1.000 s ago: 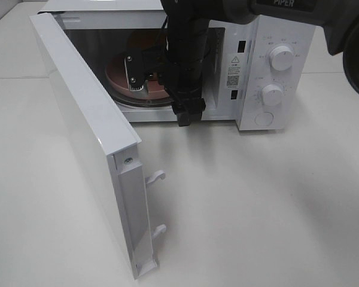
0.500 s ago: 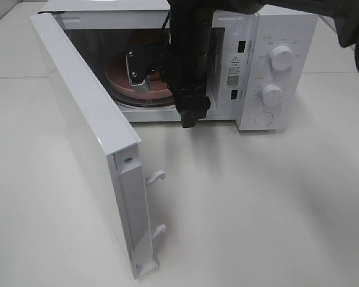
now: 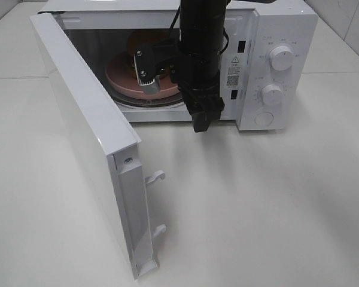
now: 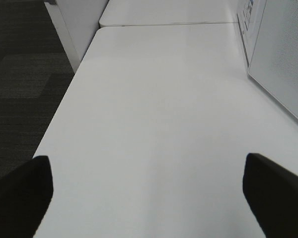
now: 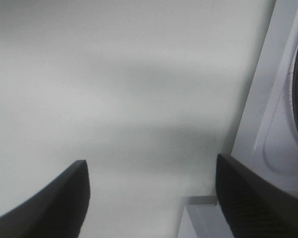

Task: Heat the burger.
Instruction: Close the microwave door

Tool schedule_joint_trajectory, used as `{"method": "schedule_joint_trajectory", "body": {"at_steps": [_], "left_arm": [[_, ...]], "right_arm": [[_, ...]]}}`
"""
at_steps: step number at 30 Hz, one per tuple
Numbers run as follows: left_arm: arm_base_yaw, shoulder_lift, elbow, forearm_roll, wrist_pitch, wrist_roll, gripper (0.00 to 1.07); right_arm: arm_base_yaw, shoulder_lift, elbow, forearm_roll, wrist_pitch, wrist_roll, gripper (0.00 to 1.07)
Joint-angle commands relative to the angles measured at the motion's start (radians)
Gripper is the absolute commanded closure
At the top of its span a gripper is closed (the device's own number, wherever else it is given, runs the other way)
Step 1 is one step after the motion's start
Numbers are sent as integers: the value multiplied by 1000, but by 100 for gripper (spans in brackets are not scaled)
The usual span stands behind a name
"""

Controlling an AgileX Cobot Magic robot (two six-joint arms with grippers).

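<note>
The burger (image 3: 135, 44) sits on a pink plate (image 3: 122, 81) inside the open microwave (image 3: 275, 60); right gripper (image 3: 204, 124) at the plate's 5 o'clock, jaws apart, empty; left gripper (image 4: 149, 196) spread wide too.

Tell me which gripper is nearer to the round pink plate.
Right. The right gripper hangs at the open front of the white microwave, just before the round pink plate; the left gripper is over white table, outside the high view.

The right arm (image 3: 200, 60) hides most of the burger (image 3: 136, 43). Print on the microwave (image 3: 287, 89) label (image 3: 234, 70) is too small to read.
</note>
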Motion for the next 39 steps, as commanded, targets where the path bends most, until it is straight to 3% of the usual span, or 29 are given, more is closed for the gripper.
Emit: {"method": "schedule_joint_trajectory", "body": {"at_steps": [1,18,23,39], "left_arm": [[-6,-6,2,4,-9,-4,9],[-6,-6,2,4,-9,-4,9],[-6,-6,2,4,-9,-4,9],[-6,-6,2,4,-9,-4,9]], "right_arm": [[0,-37,45,11,-7,16,36],[24,-137,138,17,63,85,32],[24,-219,245,8,29,153,17],[20,-492,484,10,39,420,16]]}}
